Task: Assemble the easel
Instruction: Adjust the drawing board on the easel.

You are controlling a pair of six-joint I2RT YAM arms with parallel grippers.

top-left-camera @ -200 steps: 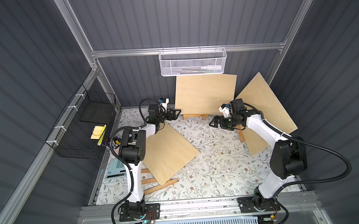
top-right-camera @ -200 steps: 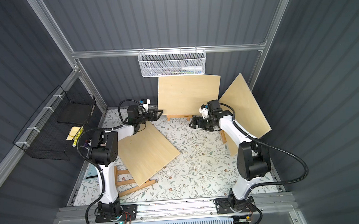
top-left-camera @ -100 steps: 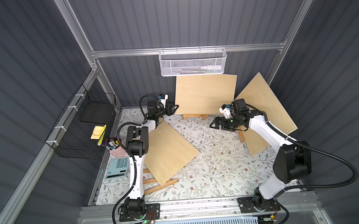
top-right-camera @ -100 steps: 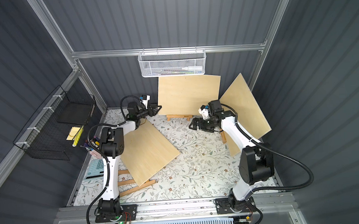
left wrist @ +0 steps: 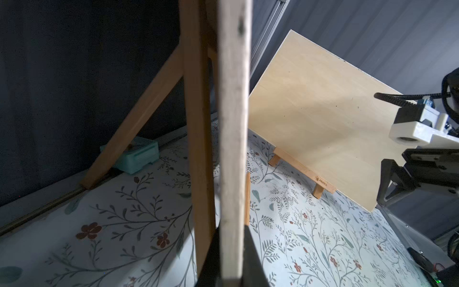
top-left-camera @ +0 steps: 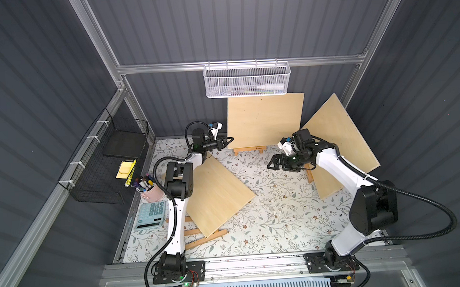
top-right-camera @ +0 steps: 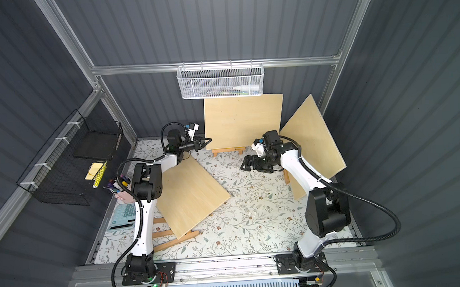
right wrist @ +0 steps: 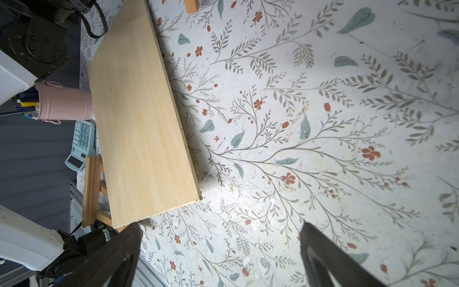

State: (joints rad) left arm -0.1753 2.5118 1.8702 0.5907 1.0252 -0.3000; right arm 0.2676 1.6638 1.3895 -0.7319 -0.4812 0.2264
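Observation:
A pale wooden board (top-left-camera: 265, 121) (top-right-camera: 242, 122) stands upright on a small wooden easel (top-left-camera: 248, 149) (top-right-camera: 228, 150) against the back wall. My left gripper (top-left-camera: 230, 141) (top-right-camera: 208, 141) (left wrist: 231, 227) is shut on that board's left edge (left wrist: 233, 124); the left wrist view shows the easel's legs (left wrist: 196, 124) just behind it. My right gripper (top-left-camera: 273, 163) (top-right-camera: 244, 164) (right wrist: 219, 227) hangs open over the floral mat with nothing between its fingers. A second board (top-left-camera: 218, 195) (right wrist: 139, 111) lies flat over a folded easel (top-left-camera: 203, 238) (right wrist: 93, 188).
A third board (top-left-camera: 341, 144) (left wrist: 323, 124) leans on another easel at the right wall. A pink pen cup (top-left-camera: 151, 193) and a teal calculator (top-left-camera: 150, 214) sit at the left edge. A wire basket (top-left-camera: 244, 79) hangs above the back board. A small teal box (left wrist: 136, 156) lies behind the easel.
My left gripper has gone from open to shut on the upright board's left edge, having moved a little toward the board. The right arm has hardly moved.

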